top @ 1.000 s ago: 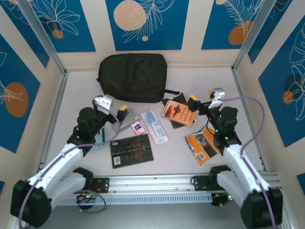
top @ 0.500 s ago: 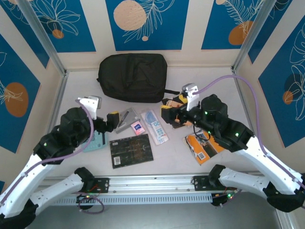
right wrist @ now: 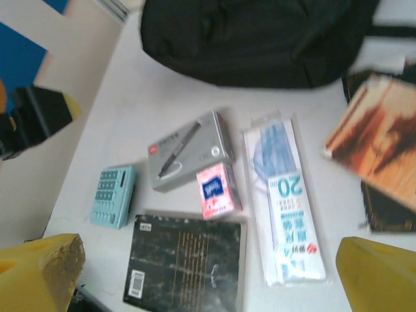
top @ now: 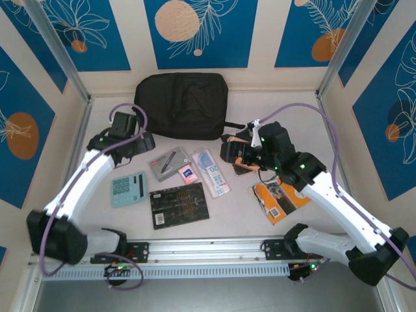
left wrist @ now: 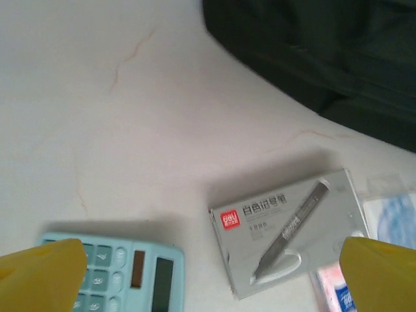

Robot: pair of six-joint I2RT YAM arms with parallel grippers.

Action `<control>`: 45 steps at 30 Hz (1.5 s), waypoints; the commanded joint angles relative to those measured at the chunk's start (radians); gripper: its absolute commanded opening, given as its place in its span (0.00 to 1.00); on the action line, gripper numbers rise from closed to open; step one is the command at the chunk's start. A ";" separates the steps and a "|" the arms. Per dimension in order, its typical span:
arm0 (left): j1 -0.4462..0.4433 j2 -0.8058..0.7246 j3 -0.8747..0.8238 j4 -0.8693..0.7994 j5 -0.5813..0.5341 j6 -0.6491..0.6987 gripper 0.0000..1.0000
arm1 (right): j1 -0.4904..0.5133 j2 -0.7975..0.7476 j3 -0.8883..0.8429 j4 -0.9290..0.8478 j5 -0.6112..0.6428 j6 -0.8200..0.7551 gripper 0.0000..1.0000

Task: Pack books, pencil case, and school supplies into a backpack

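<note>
black fabric, the backpack (top: 181, 104) lies at the far side of the table (top: 235, 209), apart from both sets of fingers. the left gripper (top: 142, 140) hangs with its yellow fingertips (left wrist: 42, 273) spread wide, holding nothing. below it, between the tips, lie the grey pen box (left wrist: 289, 227) and the teal calculator (left wrist: 123, 276), with the backpack's edge just beyond. the right gripper (right wrist: 208, 276) is likewise spread and empty. it is above the black-and-gold book (right wrist: 188, 263), the pink packet (right wrist: 218, 190) and the clear blue-printed packet (right wrist: 286, 208), with the orange-and-black book (right wrist: 377, 130) at that view's right edge. the orange-and-white book (top: 279, 198) lies partly under the right arm. the tabletop is white with faint veins. the walls (top: 195, 39) are cream with blue leaf-printed panels and orange discs. counted: one backpack, four books, four small supplies, two arms.
</note>
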 commanded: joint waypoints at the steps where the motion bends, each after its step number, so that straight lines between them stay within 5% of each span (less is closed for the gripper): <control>1: 0.081 0.116 0.039 0.139 0.206 -0.138 1.00 | -0.029 0.102 0.074 -0.014 -0.071 0.150 0.98; 10: 0.174 0.437 0.163 0.378 0.400 -0.354 0.92 | -0.096 0.406 0.198 0.069 -0.143 0.362 0.91; 13: 0.175 0.476 0.189 0.451 0.461 -0.356 0.81 | -0.113 0.504 0.250 0.115 -0.166 0.393 0.89; 31: 0.248 0.645 0.245 0.412 0.511 -0.414 0.54 | -0.184 1.151 0.884 -0.185 -0.084 0.628 0.85; 39: 0.248 0.692 0.264 0.444 0.550 -0.405 0.23 | -0.209 1.273 1.051 -0.269 -0.047 0.541 0.23; 45: 0.242 0.685 0.276 0.455 0.600 -0.398 0.05 | -0.199 1.279 1.250 -0.379 -0.027 0.360 0.08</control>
